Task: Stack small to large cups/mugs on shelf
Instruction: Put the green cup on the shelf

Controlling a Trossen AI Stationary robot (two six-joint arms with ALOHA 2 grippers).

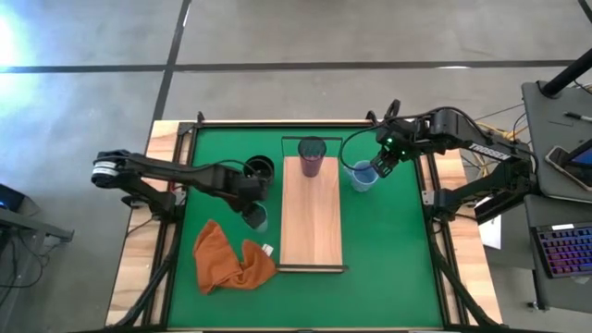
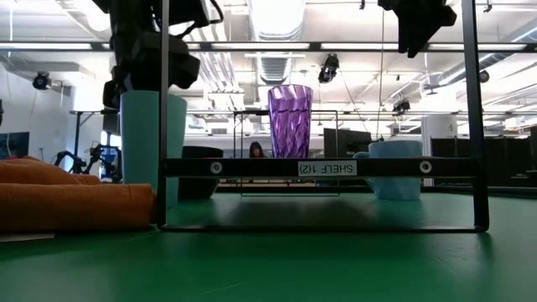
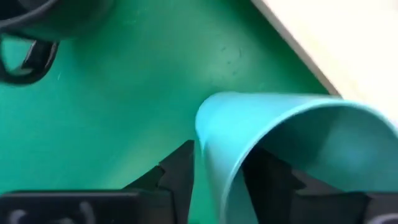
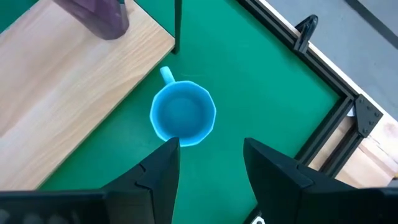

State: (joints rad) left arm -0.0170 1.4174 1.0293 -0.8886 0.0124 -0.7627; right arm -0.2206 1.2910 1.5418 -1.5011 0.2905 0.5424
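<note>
A translucent teal cup stands upright on the green mat left of the light-wood shelf, with my left gripper closing on its wall. A dark purple cup stands on the shelf's far end. A black handled mug sits on the mat beyond the teal cup. A light blue handled mug sits on the mat right of the shelf. My right gripper hangs open above it, on its right side, touching nothing. My left gripper is closing on the teal cup's wall at the rim, one finger inside the cup and one outside. The fingers come from above, pointing down. The cup stays upright; whether its base is on the mat I cannot tell.
An orange cloth lies crumpled on the mat near the shelf's near left corner. Thin black wire frames stand at the shelf's two ends. A black rail borders the mat. The shelf's middle and near part are bare wood.
</note>
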